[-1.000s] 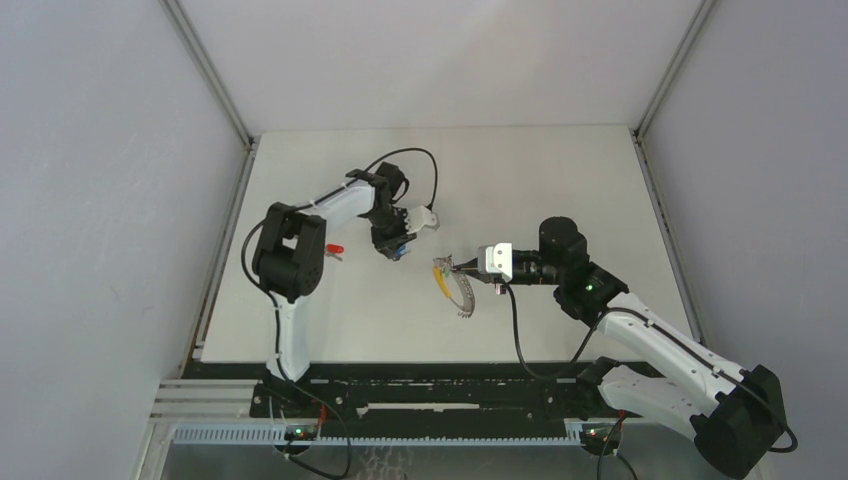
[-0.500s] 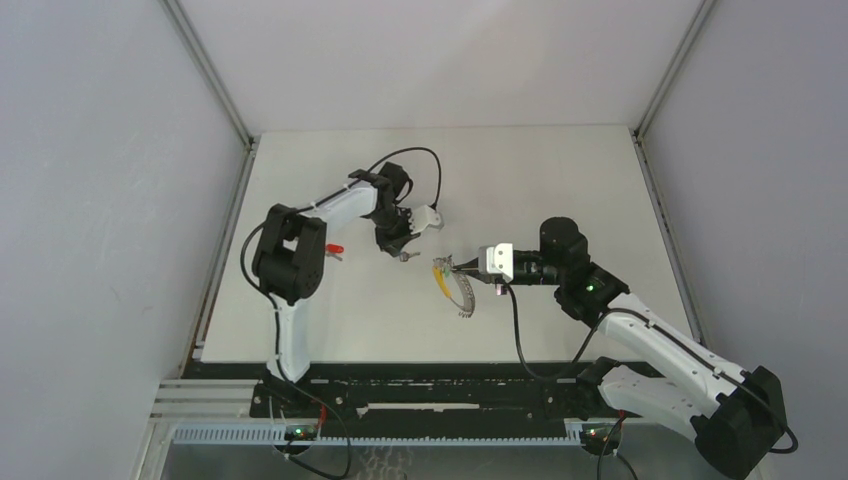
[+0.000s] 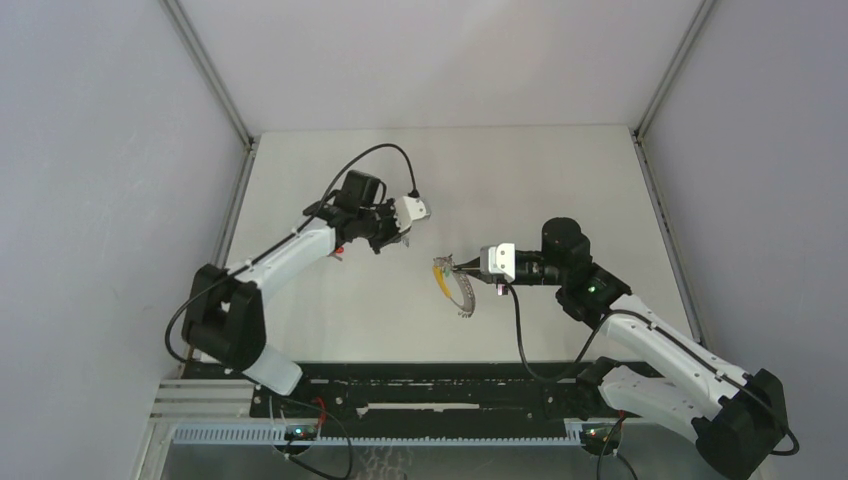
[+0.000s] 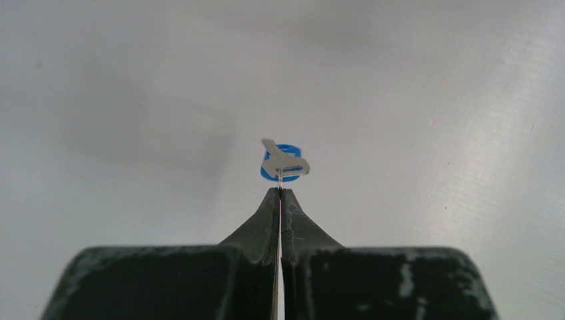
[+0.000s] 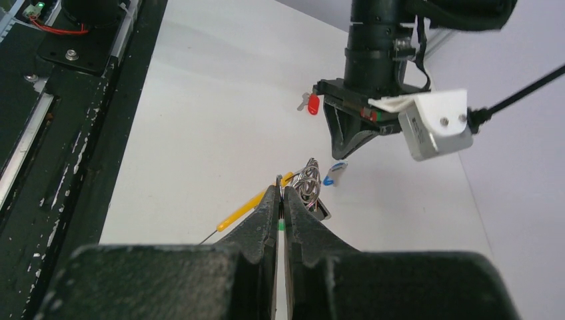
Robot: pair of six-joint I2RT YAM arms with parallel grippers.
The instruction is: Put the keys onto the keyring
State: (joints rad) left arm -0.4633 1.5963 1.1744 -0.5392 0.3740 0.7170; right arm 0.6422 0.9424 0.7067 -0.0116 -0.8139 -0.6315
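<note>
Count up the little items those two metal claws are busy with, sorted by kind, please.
Keys: 2, the blue-headed key pinched in the left gripper, and the red-headed key lying on the table.
Keyrings: 1, the keyring with a yellow tab, at the tips of the right gripper.
Total: 3.

Shiny metal keyring [image 5: 308,183], plastic-headed blue key [image 4: 285,165], matt white table [image 3: 540,180].

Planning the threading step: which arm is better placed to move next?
Left, probably: the left fingers pinch the blue-headed silver key, while the right fingers hold the thin metal keyring with its yellow tab.
</note>
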